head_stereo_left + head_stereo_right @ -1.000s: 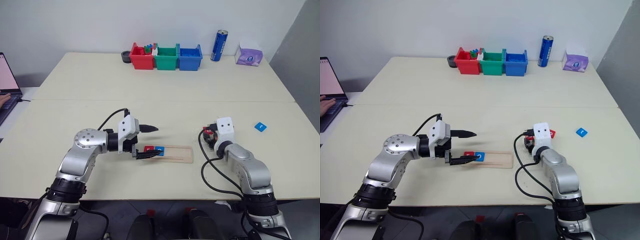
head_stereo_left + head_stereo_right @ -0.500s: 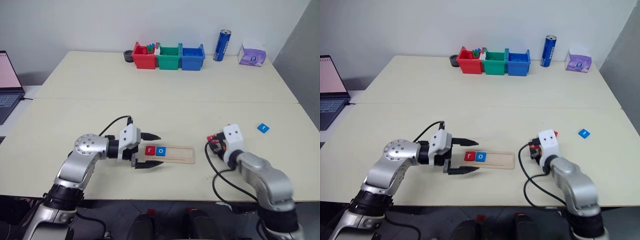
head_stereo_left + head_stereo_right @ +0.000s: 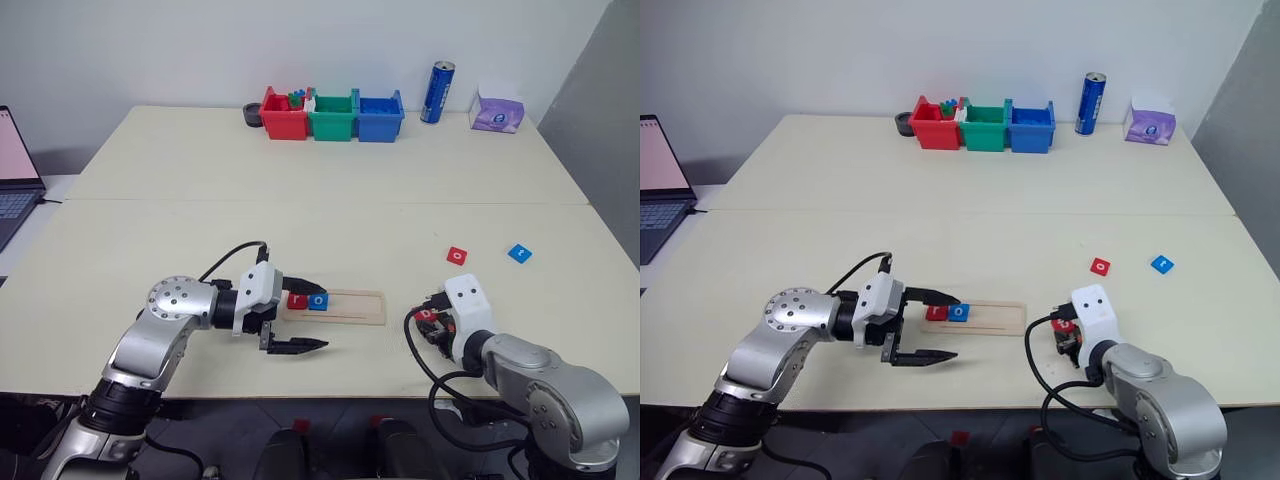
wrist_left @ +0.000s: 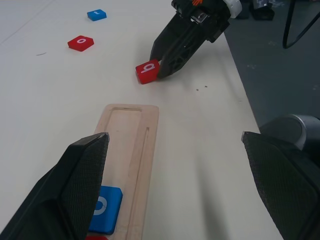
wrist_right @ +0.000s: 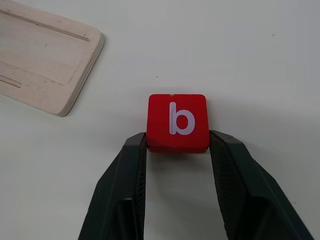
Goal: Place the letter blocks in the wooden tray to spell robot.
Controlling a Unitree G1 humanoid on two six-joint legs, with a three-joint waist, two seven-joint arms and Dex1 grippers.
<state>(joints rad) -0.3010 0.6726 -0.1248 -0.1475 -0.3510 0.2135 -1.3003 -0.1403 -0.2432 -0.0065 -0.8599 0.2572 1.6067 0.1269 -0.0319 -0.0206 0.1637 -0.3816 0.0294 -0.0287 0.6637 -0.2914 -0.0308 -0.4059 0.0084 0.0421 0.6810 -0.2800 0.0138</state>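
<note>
Near the front edge of the pale cream desk (image 3: 300, 150) lies the long light-wood tray (image 3: 335, 305) with its lengthwise groove, holding two letter tiles at its left end — a red square "r" tile (image 3: 297, 299) and, touching it on the right, a blue square "o" tile (image 3: 317, 301); the rest of the groove is bare. Just right of the tray, the right gripper (image 5: 177, 147) pinches a red square "b" tile (image 5: 178, 122) between its two black fingers, the tile resting near the tray's right end but apart from it. Further toward the right edge sit a red "o" tile (image 3: 457, 255) and a small blue tile (image 3: 518, 253), its letter too small to read. At the tray's left end the left gripper (image 3: 302, 318) hangs with fingers spread wide — one over the red tile, one in front of the tray.
</note>
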